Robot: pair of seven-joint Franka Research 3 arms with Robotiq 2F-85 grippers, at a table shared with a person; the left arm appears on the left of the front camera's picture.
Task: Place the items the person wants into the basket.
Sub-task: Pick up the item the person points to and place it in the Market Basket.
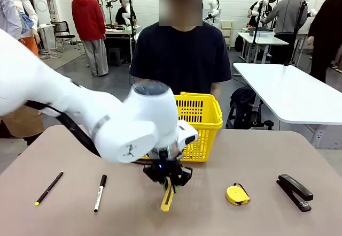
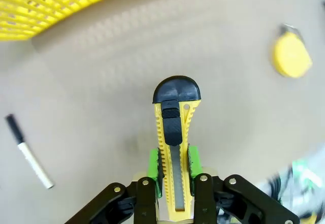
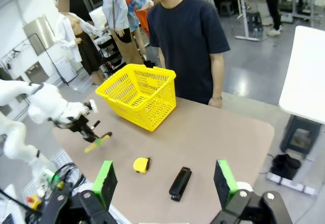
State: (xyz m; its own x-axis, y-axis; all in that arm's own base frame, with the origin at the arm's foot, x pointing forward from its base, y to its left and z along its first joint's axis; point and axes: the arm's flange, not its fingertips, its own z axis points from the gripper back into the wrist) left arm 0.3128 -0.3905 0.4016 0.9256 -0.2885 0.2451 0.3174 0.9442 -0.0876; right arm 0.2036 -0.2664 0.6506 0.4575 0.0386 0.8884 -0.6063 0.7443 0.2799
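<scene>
The basket (image 1: 206, 115) stands at the far edge of the counter (image 1: 256, 155), directly before the person (image 1: 181, 54), mouth up for loading; its visible interior holds nothing. The left jaws are clamped across the box cutter (image 2: 175, 153), holding it tilted just off the basket's near wall. The marker (image 1: 100, 192) and pen (image 1: 48, 188) lie toward the near-left corner. The right jaws stand wide open, empty.

White left arm (image 1: 59, 99), black cable (image 1: 75, 132), black left gripper (image 2: 172, 164), green pads (image 2: 153, 164)
</scene>
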